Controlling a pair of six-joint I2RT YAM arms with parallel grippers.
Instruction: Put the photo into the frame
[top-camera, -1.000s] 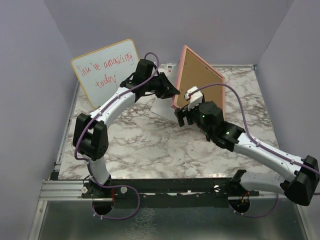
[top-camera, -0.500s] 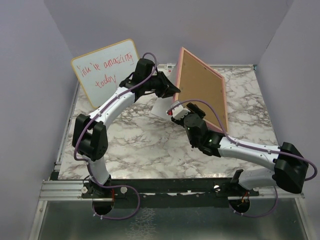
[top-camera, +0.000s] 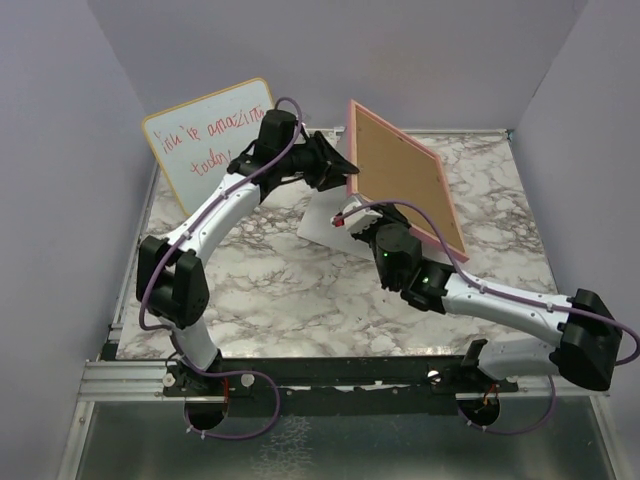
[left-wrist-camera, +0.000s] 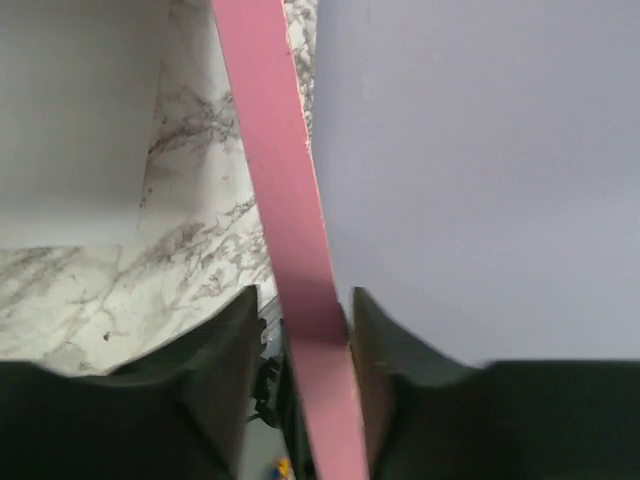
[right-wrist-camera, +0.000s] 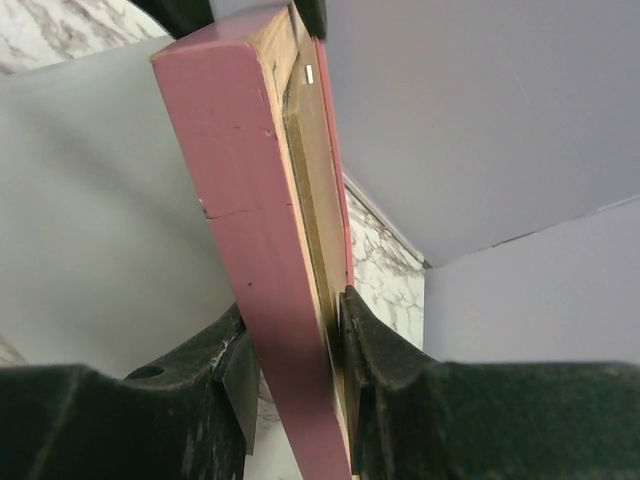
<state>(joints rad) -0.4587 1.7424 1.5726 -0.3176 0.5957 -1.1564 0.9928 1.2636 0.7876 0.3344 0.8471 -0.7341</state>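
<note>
The frame (top-camera: 400, 175) hangs tilted above the table, brown backing board facing up inside its pinkish border. My right gripper (top-camera: 365, 222) is shut on its near edge; in the right wrist view both fingers press the frame (right-wrist-camera: 240, 200) at the gripper (right-wrist-camera: 290, 340). My left gripper (top-camera: 347, 172) straddles the left edge. In the left wrist view the pink edge (left-wrist-camera: 280, 180) stands between the jaws of the gripper (left-wrist-camera: 305, 330), with a gap beside one finger. The photo (top-camera: 318, 215) lies white side up on the marble under the frame.
A whiteboard (top-camera: 210, 140) with red handwriting leans against the back left wall. The marble table (top-camera: 300, 290) has grey walls on three sides. Both arm bases sit on the rail at the near edge.
My right gripper has closed on the frame's near edge. The left jaws have loosened slightly. The frame has moved only a little, lying flatter than before.
</note>
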